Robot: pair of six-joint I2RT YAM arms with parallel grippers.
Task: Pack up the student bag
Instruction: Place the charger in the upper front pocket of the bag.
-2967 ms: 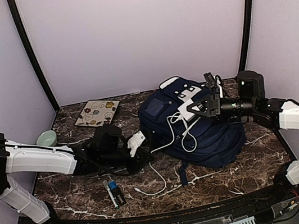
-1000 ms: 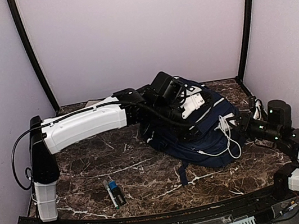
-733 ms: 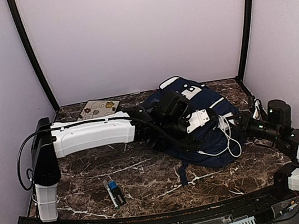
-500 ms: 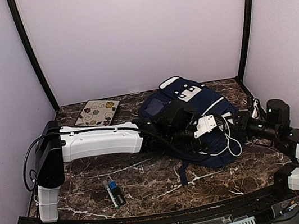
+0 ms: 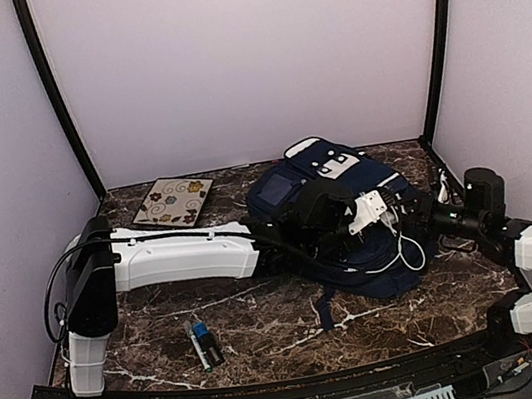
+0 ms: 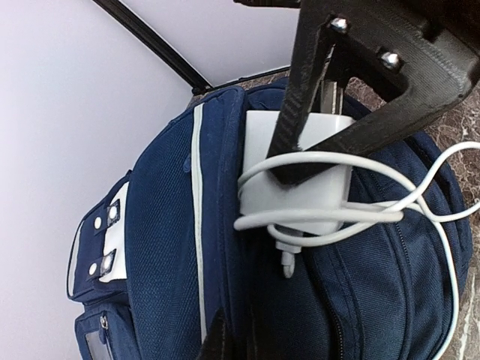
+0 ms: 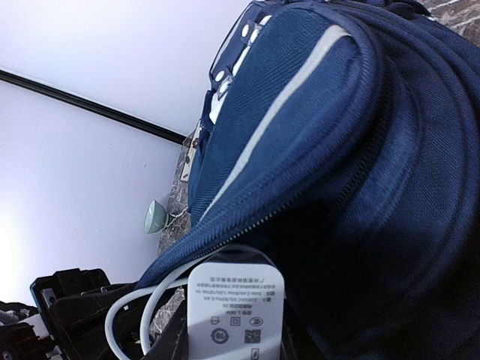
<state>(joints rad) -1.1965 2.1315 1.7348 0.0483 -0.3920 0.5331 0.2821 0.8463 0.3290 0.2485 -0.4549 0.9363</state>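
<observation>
The navy student bag point(image 5: 354, 246) lies on the marble table, its white patch toward the back. My right gripper point(image 5: 397, 212) is shut on a white charger point(image 5: 376, 207) at the bag's right side. The charger's white cable point(image 5: 408, 250) loops over the fabric. In the right wrist view the charger point(image 7: 235, 315) sits between my fingers, just in front of the open zipper slit point(image 7: 300, 199). My left gripper point(image 5: 349, 215) reaches across the bag. In the left wrist view it point(image 6: 229, 345) is shut on a fold of the bag point(image 6: 161, 247), below the charger point(image 6: 296, 180).
A floral patterned flat item point(image 5: 173, 200) lies at the back left. Markers and a small blue item point(image 5: 204, 343) lie near the front edge. A pale green bowl point(image 7: 155, 216) stands beyond the bag in the right wrist view. My left arm point(image 5: 184, 258) spans the table's middle.
My left gripper slid from the bag's top down toward its right side and its jaws closed on the fabric. My right gripper carried the charger down to the bag's right side.
</observation>
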